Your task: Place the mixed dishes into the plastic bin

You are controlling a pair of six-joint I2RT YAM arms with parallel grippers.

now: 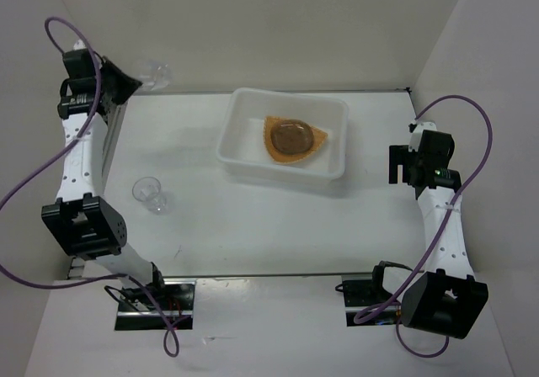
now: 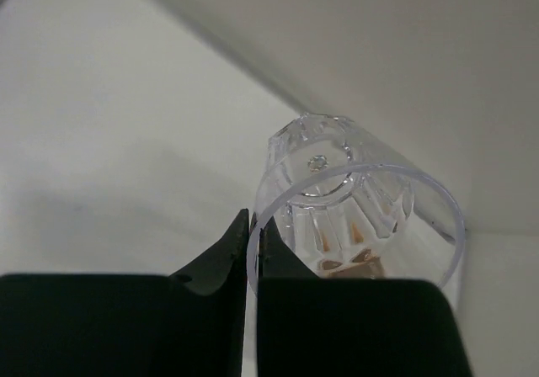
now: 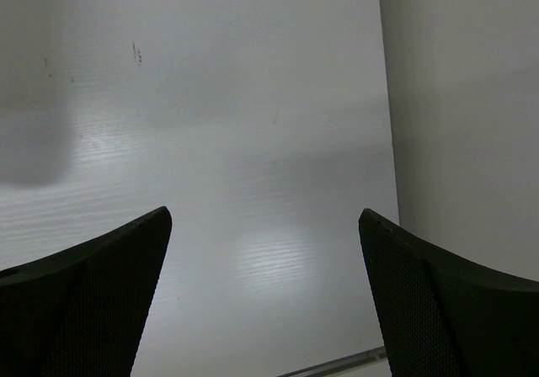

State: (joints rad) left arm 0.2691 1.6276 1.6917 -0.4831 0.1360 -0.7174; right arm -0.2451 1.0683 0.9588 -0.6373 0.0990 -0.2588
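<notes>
A white table (image 1: 253,234) is enclosed on three sides by plain white walls (image 1: 286,23), evenly lit, with soft shadows cast along its edges.

White table (image 1: 278,234): bin (image 1: 238,137), cup (image 1: 148,192) (clear)

The left arm (image 1: 80,154) stretches toward the far left corner. The left gripper (image 1: 135,81) is raised there, its jaws pinched on the rim of a clear cup (image 2: 354,217). The right arm (image 1: 445,225) stands bent at the right side. The right gripper (image 3: 265,217) has its jaws spread wide, holding nothing.
</notes>
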